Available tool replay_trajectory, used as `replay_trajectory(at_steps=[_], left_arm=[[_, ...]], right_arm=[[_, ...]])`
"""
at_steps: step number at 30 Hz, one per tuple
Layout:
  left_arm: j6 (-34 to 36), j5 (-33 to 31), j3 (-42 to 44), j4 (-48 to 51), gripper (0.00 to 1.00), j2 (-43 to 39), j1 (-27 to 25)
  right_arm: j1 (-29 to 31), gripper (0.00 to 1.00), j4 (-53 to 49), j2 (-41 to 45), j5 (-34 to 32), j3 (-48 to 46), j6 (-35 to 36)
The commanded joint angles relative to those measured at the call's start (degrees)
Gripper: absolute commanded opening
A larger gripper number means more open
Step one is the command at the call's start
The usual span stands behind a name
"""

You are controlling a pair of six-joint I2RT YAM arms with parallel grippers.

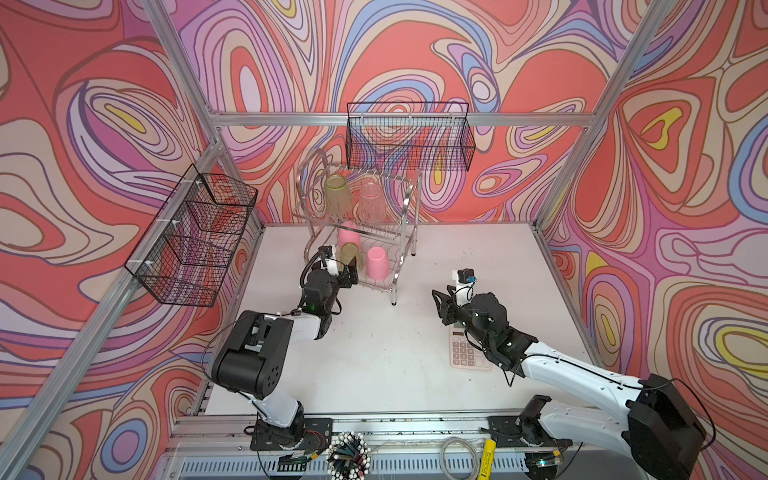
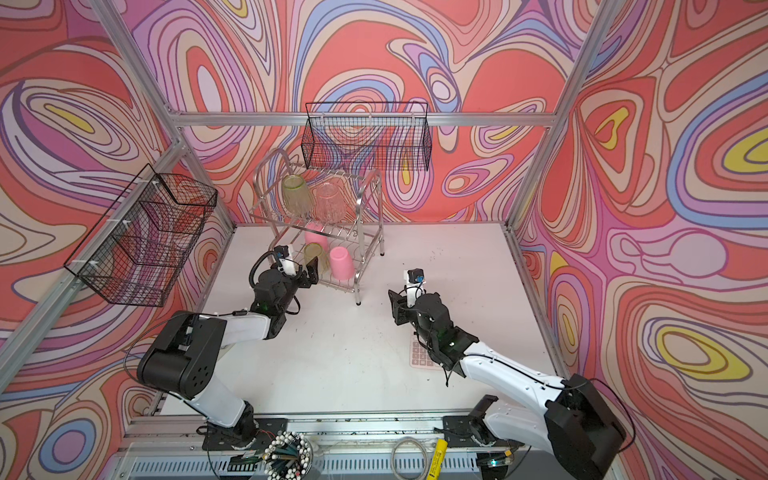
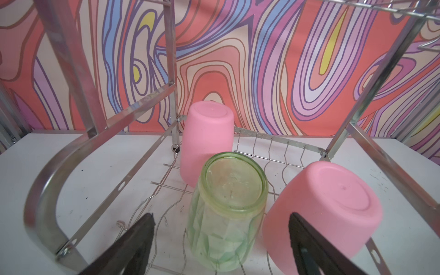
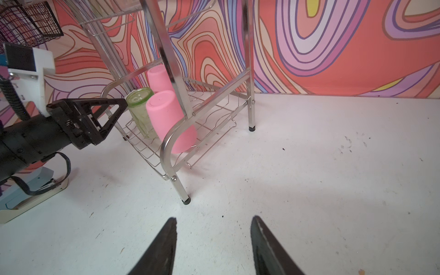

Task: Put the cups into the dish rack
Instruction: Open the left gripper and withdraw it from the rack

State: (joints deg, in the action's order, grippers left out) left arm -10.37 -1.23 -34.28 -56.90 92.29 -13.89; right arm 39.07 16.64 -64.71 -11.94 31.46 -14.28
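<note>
Five plastic tumblers are sitting bottoms-up in the shiny silver two-tier wire dish rack at the back of the white tabletop.

On the upper tier, a translucent green cup and a clear pinkish ribbed cup are leaning side by side. Below, an opaque rear pink cup, a lower green cup and a front pink cup are crowding together. The left tool is hanging released, jaws wide on either side of the lower green cup. The right tool is hovering over the tabletop, parted and grasping nothing.
</note>
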Motion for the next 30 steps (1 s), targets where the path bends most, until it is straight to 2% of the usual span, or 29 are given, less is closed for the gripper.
replay_trajectory(at_steps=[1, 8, 15, 17, 19, 25, 30], left_arm=[[-1.49, -2.16, 2.47, 1.58, 0.91, -4.93, -0.05], [-3.56, -9.94, 0.58, 19.61, 0.94, -14.34, -3.8], [-6.93, -18.08, -3.3, 41.64, 1.0, -25.33, -4.06], [-7.63, -19.71, -5.73, 48.22, 1.0, -26.85, -4.05], [-8.11, -19.55, -8.04, 54.33, 1.0, -27.83, -4.12], [-7.76, -23.11, -13.81, 68.64, 1.0, -29.1, -4.12], [-4.16, -24.91, -14.95, 69.86, 1.0, -30.84, -3.67]], right_arm=[[-0.3, 0.52, -0.12, 1.05, -0.38, -0.26, 0.28], [-1.63, 0.56, -3.55, 1.93, -4.36, 1.99, 2.73], [-9.12, 0.84, -5.82, 0.7, -4.93, 4.17, 3.12], [-12.16, 0.93, -5.99, -0.25, -3.46, 4.72, 2.45], [-13.45, 0.98, -6.53, -0.81, -3.16, 5.44, 2.71], [-16.84, 0.98, -7.5, -1.71, -7.26, 7.11, 4.18], [-19.68, 0.99, -8.29, -1.97, -11.87, 7.36, 4.38]])
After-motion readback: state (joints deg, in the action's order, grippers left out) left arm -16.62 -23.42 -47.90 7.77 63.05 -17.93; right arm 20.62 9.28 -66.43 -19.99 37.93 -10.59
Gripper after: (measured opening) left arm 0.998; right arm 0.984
